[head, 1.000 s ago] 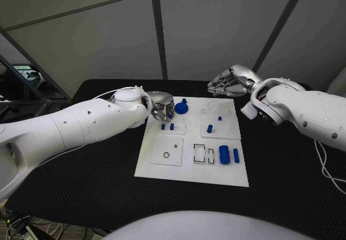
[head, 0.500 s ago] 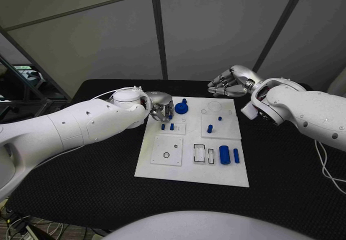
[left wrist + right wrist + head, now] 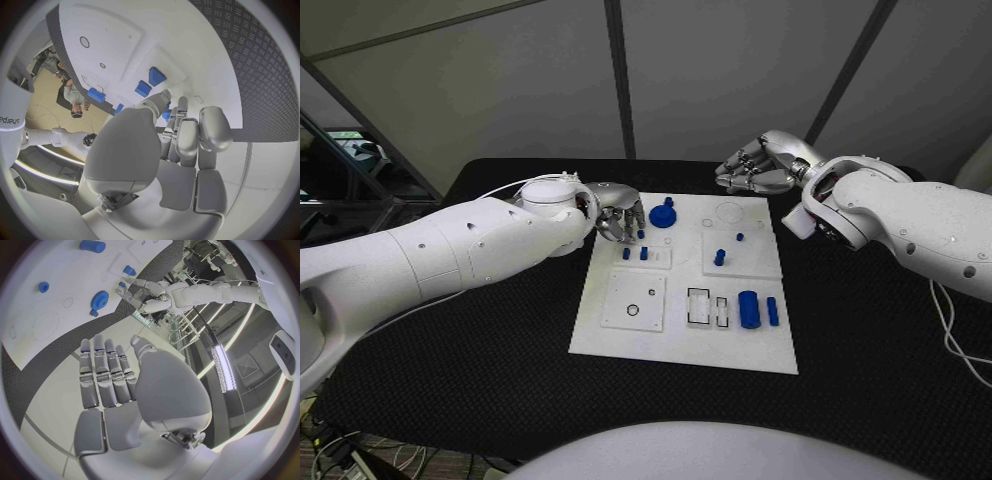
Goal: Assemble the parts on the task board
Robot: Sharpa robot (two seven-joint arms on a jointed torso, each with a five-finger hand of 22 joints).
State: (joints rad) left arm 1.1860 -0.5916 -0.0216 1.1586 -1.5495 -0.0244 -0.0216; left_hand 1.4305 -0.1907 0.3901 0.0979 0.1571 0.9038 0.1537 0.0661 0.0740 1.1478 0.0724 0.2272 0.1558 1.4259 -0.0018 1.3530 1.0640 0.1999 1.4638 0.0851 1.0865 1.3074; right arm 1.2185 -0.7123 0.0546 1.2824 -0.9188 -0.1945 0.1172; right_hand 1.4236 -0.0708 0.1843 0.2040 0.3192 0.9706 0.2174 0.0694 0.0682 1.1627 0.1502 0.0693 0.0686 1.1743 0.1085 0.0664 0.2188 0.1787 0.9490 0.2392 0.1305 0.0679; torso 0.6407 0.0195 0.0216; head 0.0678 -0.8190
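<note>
Black table (image 3: 473, 340) margin around task board (image 3: 678, 345), both hands at far corners.

setting: robotics lab or test cell | evidence: black cloth-covered table (image 3: 473, 400) enclosed by pale grey partition panels (image 3: 733, 80) in dark metal framing | long ceiling strip lights (image 3: 223, 371) overhead | loose white cables (image 3: 956, 340) trailing over the table's right edge
</note>
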